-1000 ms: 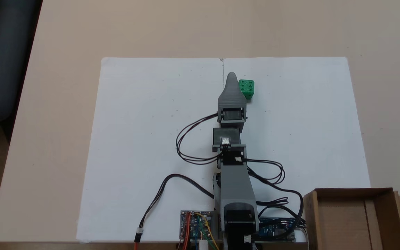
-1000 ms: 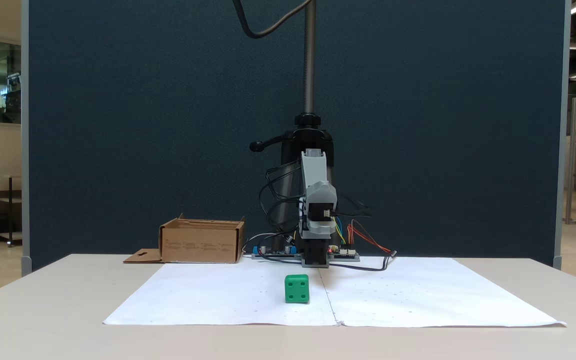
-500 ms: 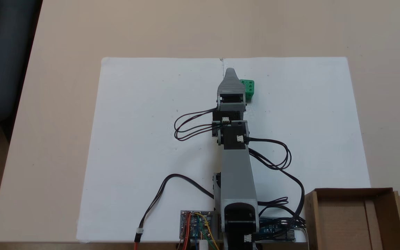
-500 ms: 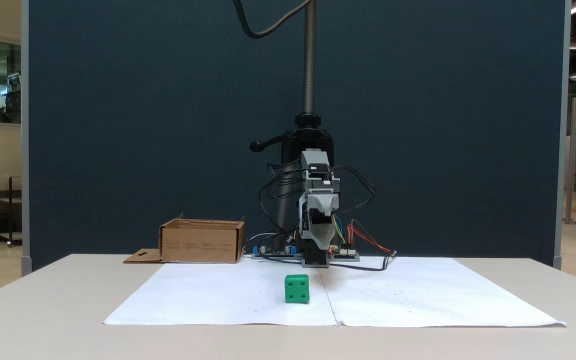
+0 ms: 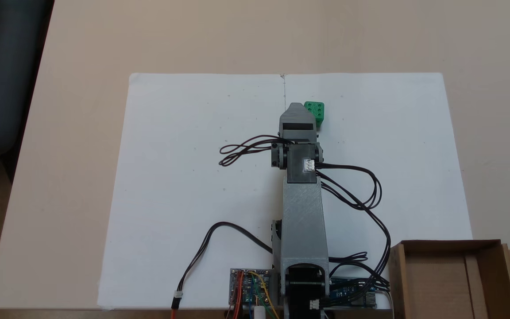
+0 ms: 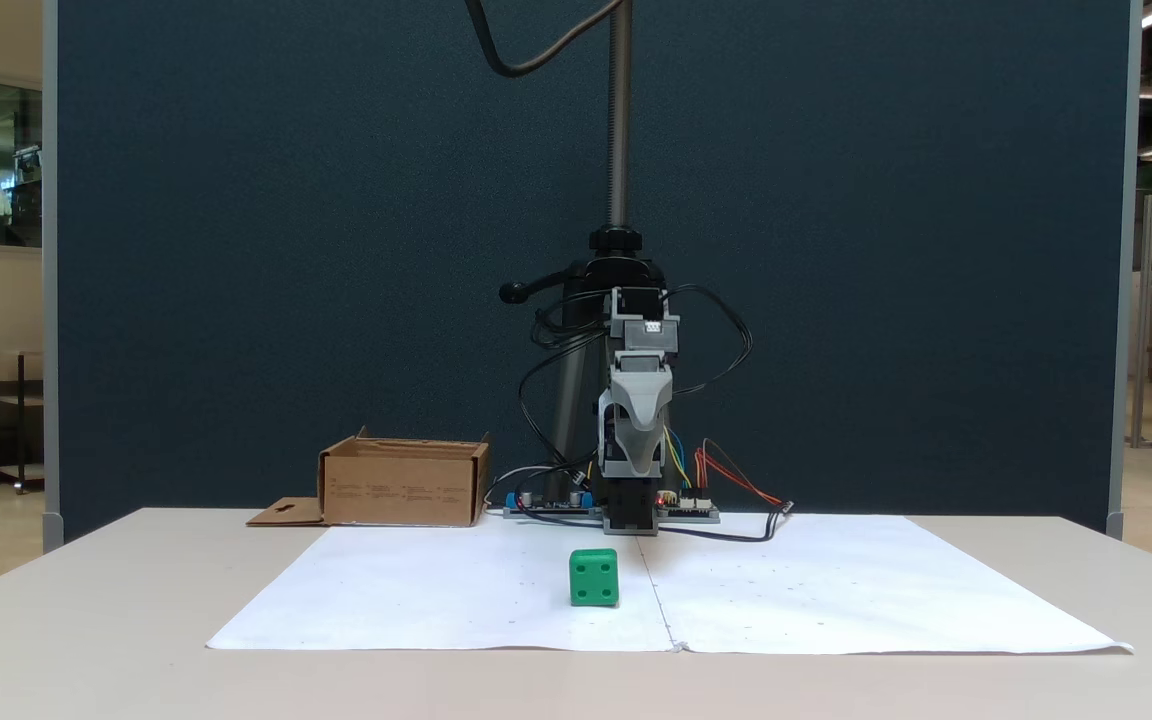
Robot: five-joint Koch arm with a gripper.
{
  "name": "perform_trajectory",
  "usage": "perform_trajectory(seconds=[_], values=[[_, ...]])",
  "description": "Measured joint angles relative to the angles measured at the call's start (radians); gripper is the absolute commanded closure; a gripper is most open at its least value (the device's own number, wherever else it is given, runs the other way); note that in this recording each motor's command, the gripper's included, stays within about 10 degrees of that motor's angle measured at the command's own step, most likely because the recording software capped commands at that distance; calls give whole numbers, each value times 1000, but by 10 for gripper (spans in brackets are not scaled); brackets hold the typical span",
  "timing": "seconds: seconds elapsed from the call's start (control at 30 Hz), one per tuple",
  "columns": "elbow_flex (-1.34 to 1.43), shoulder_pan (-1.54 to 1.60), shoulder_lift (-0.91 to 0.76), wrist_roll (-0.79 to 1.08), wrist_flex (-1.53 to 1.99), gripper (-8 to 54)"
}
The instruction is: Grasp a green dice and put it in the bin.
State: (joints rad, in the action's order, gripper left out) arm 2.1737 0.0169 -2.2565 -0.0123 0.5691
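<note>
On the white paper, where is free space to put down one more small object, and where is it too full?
The white paper is bare between its left edge and the arm, and also right of the green dice. It is crowded near the circuit boards, black cables and the bin.

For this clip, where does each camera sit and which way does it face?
A fixed view: mounted above, looking straight down on the white paper sheet; the arm stretches from the bottom edge toward the green dice, with the bin at bottom right.
A fixed view: low at the table's far end, facing the arm head-on against a dark blue panel; the bin sits at left.
Shared: arm, paper sheet, green dice and bin.
</note>
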Motion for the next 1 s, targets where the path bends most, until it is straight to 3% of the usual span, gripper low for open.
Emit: perform_trajectory(seconds=[0.2,0.43,1.0], values=[[-215,-5,29,0,198,1],[-469,-17,221,0,430,-17],[-746,-95,600,-2,505,-25]])
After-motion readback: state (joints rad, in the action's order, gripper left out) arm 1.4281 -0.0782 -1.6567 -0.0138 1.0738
